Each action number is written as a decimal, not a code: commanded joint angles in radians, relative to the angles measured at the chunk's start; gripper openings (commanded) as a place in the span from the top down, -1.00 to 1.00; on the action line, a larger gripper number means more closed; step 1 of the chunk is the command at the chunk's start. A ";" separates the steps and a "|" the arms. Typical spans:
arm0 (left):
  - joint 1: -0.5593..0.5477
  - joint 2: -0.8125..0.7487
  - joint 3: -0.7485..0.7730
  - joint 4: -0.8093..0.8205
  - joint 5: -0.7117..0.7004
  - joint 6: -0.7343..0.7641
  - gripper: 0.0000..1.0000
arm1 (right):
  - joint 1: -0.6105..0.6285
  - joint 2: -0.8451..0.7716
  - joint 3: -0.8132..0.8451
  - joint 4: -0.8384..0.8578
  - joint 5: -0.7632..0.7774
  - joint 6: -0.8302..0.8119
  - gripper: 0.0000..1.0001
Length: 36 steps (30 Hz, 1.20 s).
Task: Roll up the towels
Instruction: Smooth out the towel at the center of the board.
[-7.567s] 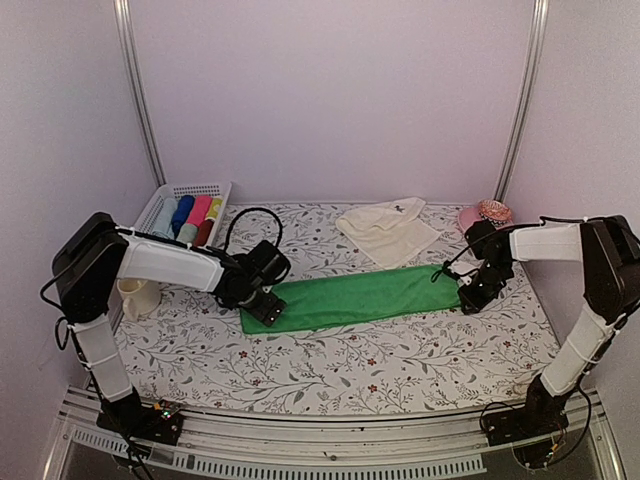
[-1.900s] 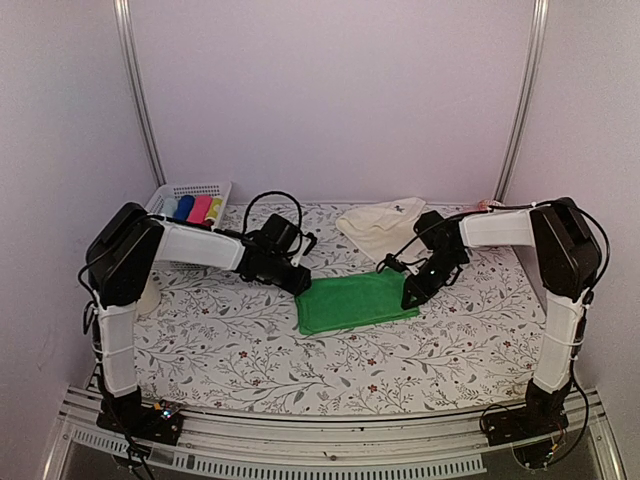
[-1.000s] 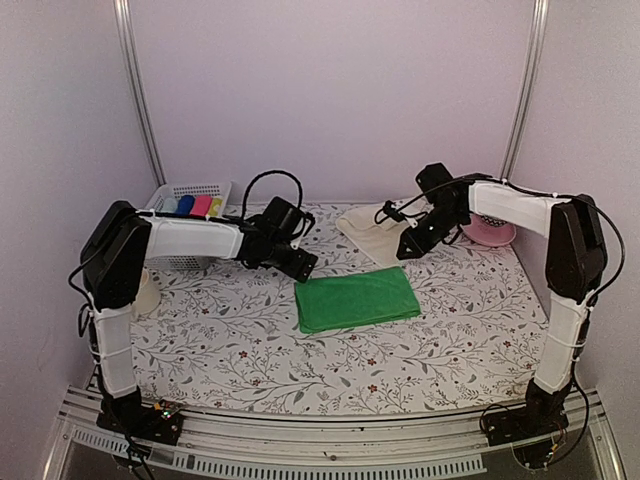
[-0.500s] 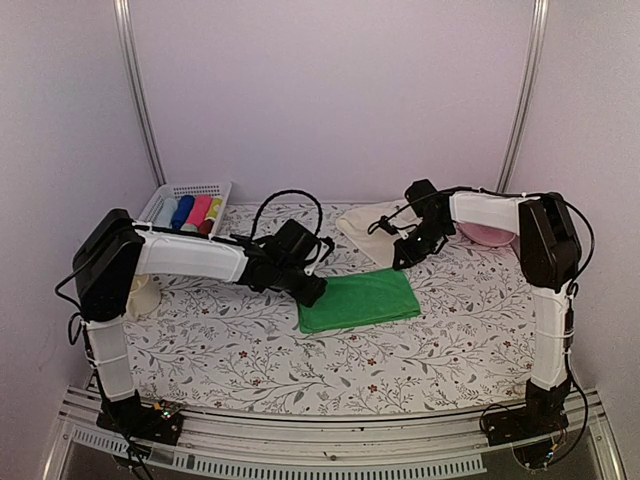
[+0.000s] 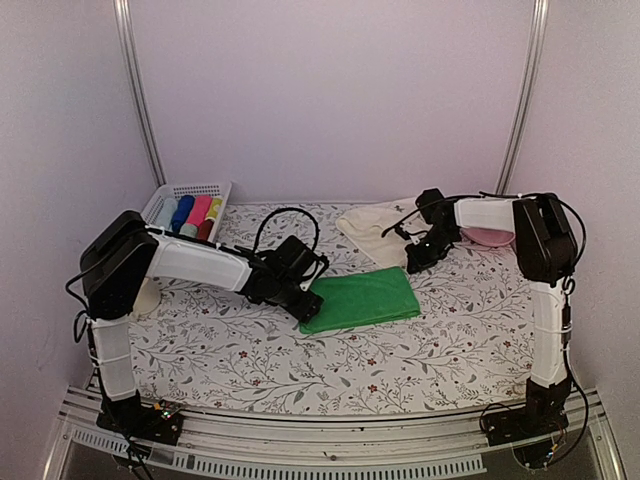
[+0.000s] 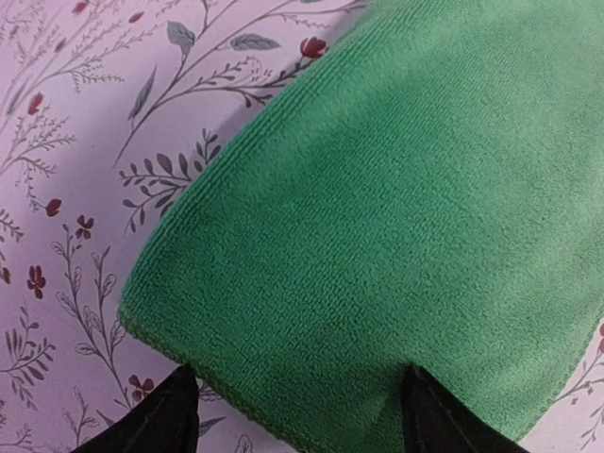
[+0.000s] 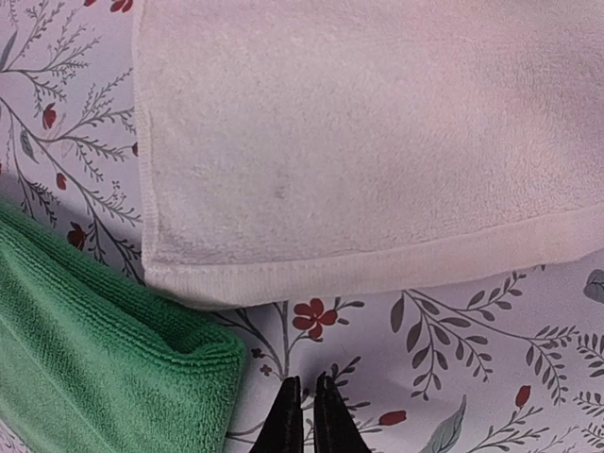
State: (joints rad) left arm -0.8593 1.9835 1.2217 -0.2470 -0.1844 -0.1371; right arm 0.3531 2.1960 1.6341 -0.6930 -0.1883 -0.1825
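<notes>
The green towel (image 5: 370, 296) lies folded into a short rectangle mid-table. It also shows in the left wrist view (image 6: 396, 189) and the right wrist view (image 7: 85, 359). My left gripper (image 5: 305, 300) is open at its left end (image 6: 302, 425), one finger on the tablecloth and the other on the cloth's edge. The cream-white towel (image 5: 368, 226) lies loosely folded behind it; it also shows in the right wrist view (image 7: 359, 142). My right gripper (image 5: 413, 260) is shut and empty (image 7: 304, 415), low over the tablecloth between the two towels' near corners.
A white basket (image 5: 172, 195) with blue, pink, red and yellow rolls stands at the back left. A pink dish (image 5: 488, 236) sits at the back right behind the right arm. A cream cup (image 5: 146, 296) stands at the left edge.
The green towel, stretched long before, now lies folded in half. My left gripper is still at its left end. My right gripper has moved from the green towel's right end to the cream towel's near edge.
</notes>
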 commanded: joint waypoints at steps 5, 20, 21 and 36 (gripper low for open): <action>-0.007 -0.006 -0.007 0.017 -0.004 -0.008 -0.49 | 0.041 -0.165 -0.041 0.069 -0.113 -0.019 0.88; -0.025 -0.007 -0.007 0.020 0.001 -0.009 -0.65 | 0.088 -0.033 -0.042 0.063 -0.027 0.015 0.86; -0.027 -0.007 -0.007 0.019 0.004 -0.007 -0.66 | 0.082 -0.024 -0.042 0.059 -0.009 0.023 0.87; -0.018 0.031 -0.008 -0.022 -0.069 0.020 -0.83 | 0.033 0.002 -0.045 -0.017 0.023 0.020 0.84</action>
State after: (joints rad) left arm -0.8734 1.9923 1.2217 -0.2321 -0.2066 -0.1368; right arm 0.4110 2.1784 1.5997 -0.6369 -0.2192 -0.1535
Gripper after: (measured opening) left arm 0.891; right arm 0.068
